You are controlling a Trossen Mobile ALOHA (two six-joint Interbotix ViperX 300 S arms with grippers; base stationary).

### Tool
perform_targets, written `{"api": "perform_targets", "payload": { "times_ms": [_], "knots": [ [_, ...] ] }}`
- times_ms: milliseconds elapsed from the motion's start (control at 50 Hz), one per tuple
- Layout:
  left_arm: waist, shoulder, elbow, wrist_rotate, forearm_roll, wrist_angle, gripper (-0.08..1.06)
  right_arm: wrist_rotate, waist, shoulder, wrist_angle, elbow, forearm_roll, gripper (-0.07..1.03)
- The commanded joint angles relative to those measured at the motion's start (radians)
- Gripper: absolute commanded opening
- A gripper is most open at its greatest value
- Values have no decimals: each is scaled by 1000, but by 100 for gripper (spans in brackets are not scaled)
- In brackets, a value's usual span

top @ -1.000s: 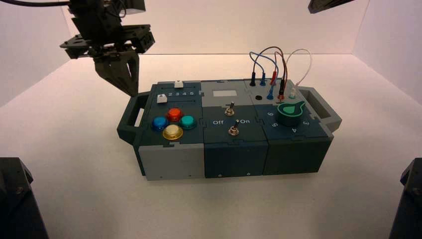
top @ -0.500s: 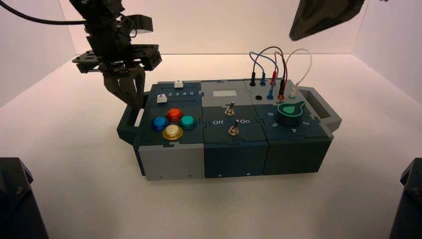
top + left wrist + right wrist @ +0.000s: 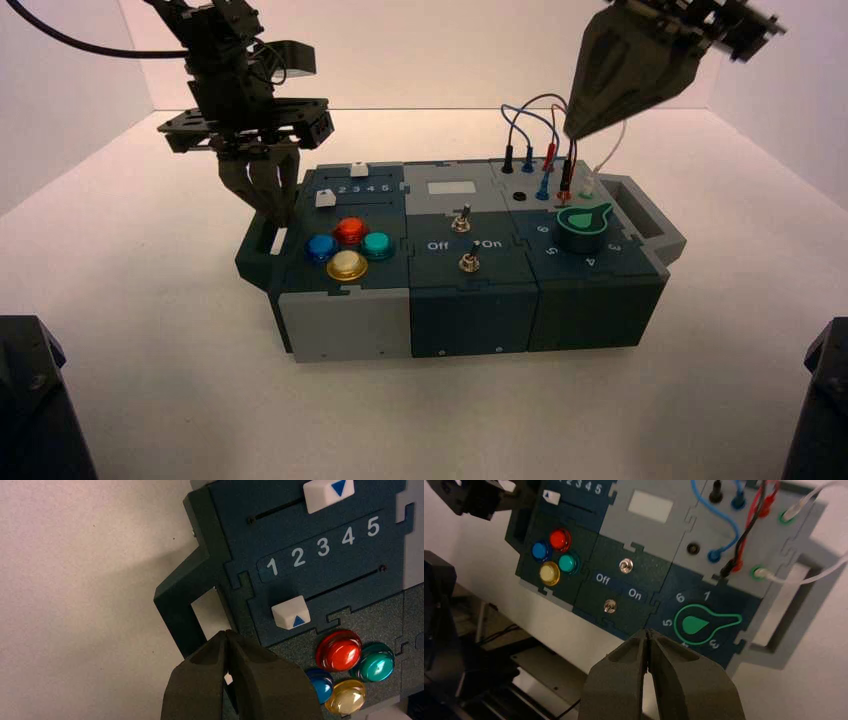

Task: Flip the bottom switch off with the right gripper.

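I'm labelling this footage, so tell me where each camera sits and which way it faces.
High view: above and behind the arms, looking down at the dark teal box; both arms show.
Left wrist view: on the left arm, facing the white sliders; the left gripper shows, shut.
Right wrist view: on the right arm, facing the silver bottom switch; the right gripper shows, shut.
Shared: the red round button.

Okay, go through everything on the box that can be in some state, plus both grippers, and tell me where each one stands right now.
Right gripper: shut, in the air above the wires.
Left gripper: shut, over the box's left handle.
Bottom switch: untouched; lever position unclear.
Top switch: untouched; position unclear.
Slider nearer the buttons: near 1.
Farther slider: near 3 to 4.
Green knob: pointer towards 2.
Wires: plugged in.
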Motion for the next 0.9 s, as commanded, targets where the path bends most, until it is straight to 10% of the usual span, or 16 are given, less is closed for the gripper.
{"api": "perform_targets", "payload": {
  "times_ms": [20, 480, 900],
  "knots": [
    [3, 18, -6, 3, 5, -6, -3, 9, 5, 29, -5, -23, 38, -2],
    [3, 38, -6, 3, 6, -6, -3, 11, 46, 129, -48, 3, 166, -2],
    [2, 34, 5, 3, 8, -14, -3, 20, 77, 276, -103, 12, 190, -2]
  ]
}}
